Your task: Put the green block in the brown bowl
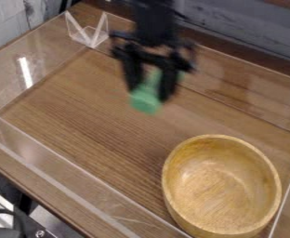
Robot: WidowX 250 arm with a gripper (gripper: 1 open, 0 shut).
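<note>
The green block (144,99) is up in the grip of your gripper (145,82), a little above the middle of your view, toward 12 o'clock. You have the jaws closed in on it, pinching it, with its lower part showing below the dark fingers. Block and gripper are both smeared by motion, so you cannot read the exact contact at the fingertips, and the block's tilt is hard to judge. The arm (156,11) comes in from 12 o'clock, dark and blurred too.

Your brown bowl (219,191) sits at about 5 o'clock from the block, low on the right side of the view. It stands upright with its round mouth facing up, and you can see its pale tan inside and thick rim. The block is well apart from the bowl, outside its rim.

Around 11 o'clock from the block, near the far edge of the table (85,125), you have a clear, pointed plastic-looking thing (88,30); what it is, you can't tell from here. The tabletop is brown wood with the grain showing, and a bright patch of glare shows toward 10 o'clock. Down at 7 to 8 o'clock, in the corner of your view, you see dark equipment (4,221) beyond the table's edge.
</note>
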